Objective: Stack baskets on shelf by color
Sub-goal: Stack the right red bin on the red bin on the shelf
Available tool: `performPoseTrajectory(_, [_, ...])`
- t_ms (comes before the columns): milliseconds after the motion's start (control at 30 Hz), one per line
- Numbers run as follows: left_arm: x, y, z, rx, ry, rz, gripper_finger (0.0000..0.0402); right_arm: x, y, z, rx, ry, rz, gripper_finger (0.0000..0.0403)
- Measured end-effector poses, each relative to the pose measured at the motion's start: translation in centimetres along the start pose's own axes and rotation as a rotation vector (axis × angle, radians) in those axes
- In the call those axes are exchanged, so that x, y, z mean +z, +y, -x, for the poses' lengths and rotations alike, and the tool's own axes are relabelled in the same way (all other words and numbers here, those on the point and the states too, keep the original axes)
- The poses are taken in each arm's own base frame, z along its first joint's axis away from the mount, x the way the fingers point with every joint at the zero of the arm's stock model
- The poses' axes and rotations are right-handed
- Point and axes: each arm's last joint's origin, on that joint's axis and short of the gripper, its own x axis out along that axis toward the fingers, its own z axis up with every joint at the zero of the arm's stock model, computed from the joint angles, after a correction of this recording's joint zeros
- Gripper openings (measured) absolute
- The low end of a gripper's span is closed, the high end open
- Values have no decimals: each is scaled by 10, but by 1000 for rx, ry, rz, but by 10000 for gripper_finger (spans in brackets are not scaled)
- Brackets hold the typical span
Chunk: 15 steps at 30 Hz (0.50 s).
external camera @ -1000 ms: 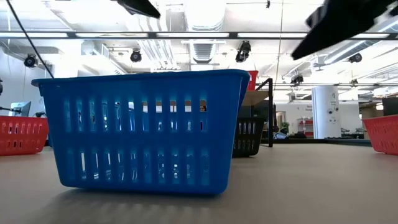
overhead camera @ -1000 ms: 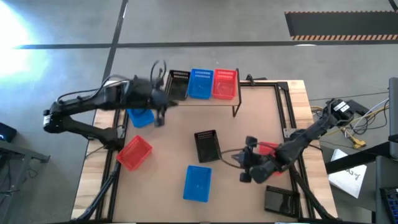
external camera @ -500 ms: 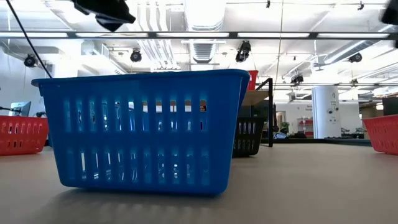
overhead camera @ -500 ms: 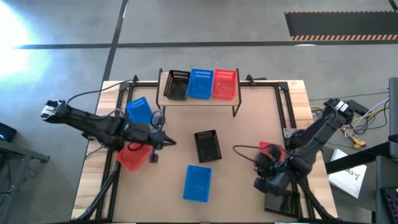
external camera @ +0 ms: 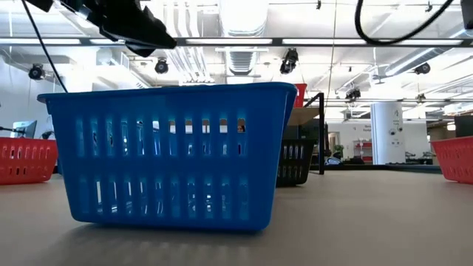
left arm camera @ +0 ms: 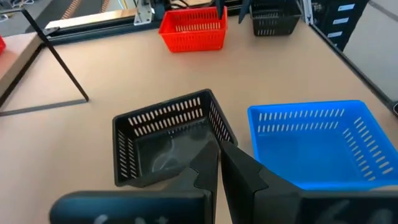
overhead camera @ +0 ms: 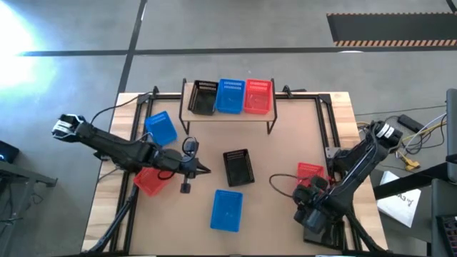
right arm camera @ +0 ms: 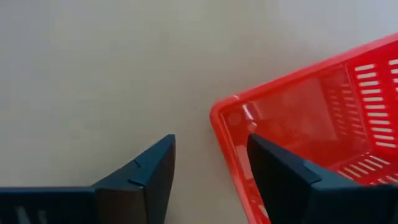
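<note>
The shelf [overhead camera: 228, 111] at the far edge carries a black [overhead camera: 203, 96], a blue [overhead camera: 230, 95] and a red basket [overhead camera: 258, 95] in a row. On the table stand two black baskets [overhead camera: 238, 168], two blue baskets [overhead camera: 227, 210] [overhead camera: 160, 128] and two red ones [overhead camera: 152, 180] [overhead camera: 309, 171]. My left gripper [overhead camera: 202, 169] is shut and empty, raised off the table just left of the middle black basket [left arm camera: 168, 134]. My right gripper [right arm camera: 211, 168] is open at a near corner of the right red basket [right arm camera: 298, 118], one finger outside its wall and one over its inside.
A black basket stands at the near right corner under my right arm. Black frame rails [overhead camera: 330, 125] run along the table's sides. The blue basket [external camera: 174, 155] stands close in front of the low camera. Bare tabletop lies between the middle black basket and the shelf.
My left gripper has swung from the shelf's left end toward the near edge and right, ending beside the middle black basket. My right gripper has drawn back toward the near right corner, uncovering the red basket, which stands on the table.
</note>
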Motion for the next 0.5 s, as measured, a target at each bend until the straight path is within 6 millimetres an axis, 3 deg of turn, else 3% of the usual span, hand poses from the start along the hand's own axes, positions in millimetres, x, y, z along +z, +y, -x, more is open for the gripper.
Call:
performPoseTrajectory(300, [1, -1, -8, 0, -4, -1, 4, -7, -1, -24, -228, 88, 117, 129])
performPoseTrajectory(500, [1, -1, -8, 0, -11, 0, 4, -7, 1, -28, -233, 90, 185, 48])
